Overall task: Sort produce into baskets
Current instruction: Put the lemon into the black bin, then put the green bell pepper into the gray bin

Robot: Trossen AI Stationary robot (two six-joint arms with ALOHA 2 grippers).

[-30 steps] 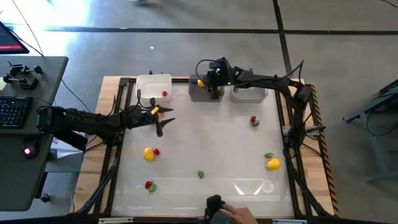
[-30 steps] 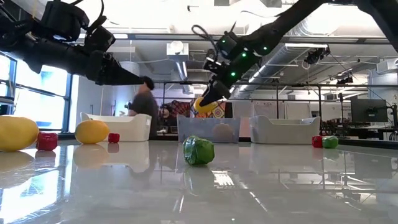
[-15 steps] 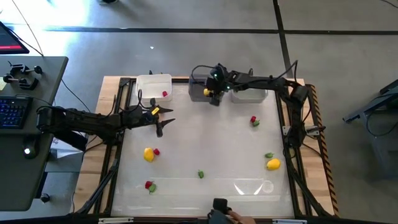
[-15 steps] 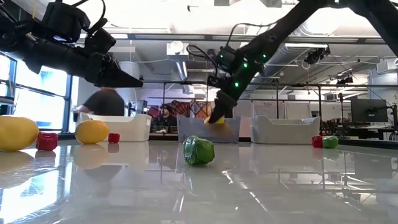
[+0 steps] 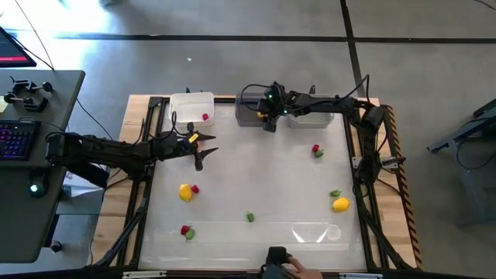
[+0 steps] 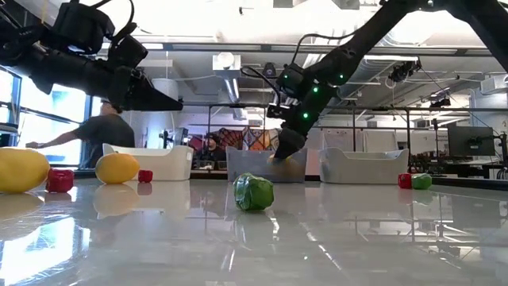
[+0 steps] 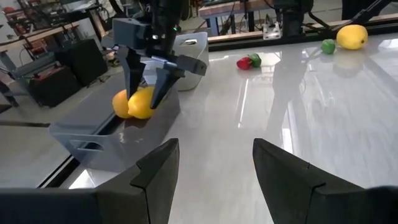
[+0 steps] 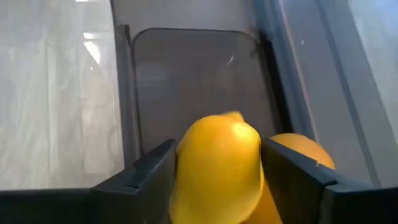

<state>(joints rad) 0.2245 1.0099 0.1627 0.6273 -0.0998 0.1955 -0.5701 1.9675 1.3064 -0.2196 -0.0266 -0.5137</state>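
My right gripper (image 5: pixel 268 118) reaches into the dark grey basket (image 5: pixel 249 116) at the table's far edge, opening around a yellow fruit (image 8: pixel 217 168). An orange fruit (image 8: pixel 300 155) lies in the same basket beside it. The white basket (image 5: pixel 191 102) holds a red piece (image 5: pixel 205 118), and the light grey basket (image 5: pixel 311 118) stands to the right. My left gripper (image 5: pixel 204 153) hovers open and empty over the table's left half. Loose produce lies on the table, such as a yellow fruit (image 5: pixel 185 192) and a green piece (image 5: pixel 249 217). My right gripper is opening, with its two fingers on either side of the yellow fruit. The fingers (image 7: pixel 163 78) come from above, slanting down into the dark grey basket. The fruit sits below the basket's rim next to the orange fruit; whether it rests on the floor I cannot tell.
More pieces lie on the table: a yellow fruit (image 5: pixel 340 204) with a green bit (image 5: pixel 335 193) at the right, red and green bits (image 5: pixel 316 150), and a red and green pair (image 5: pixel 186 231) near the front. A person's hand (image 5: pixel 283 262) is at the near edge.
My right gripper has gone down and a little toward the near edge with the yellow fruit. It has gone from above the dark grey basket to inside it, where the basket wall now hides the fruit in the low view.
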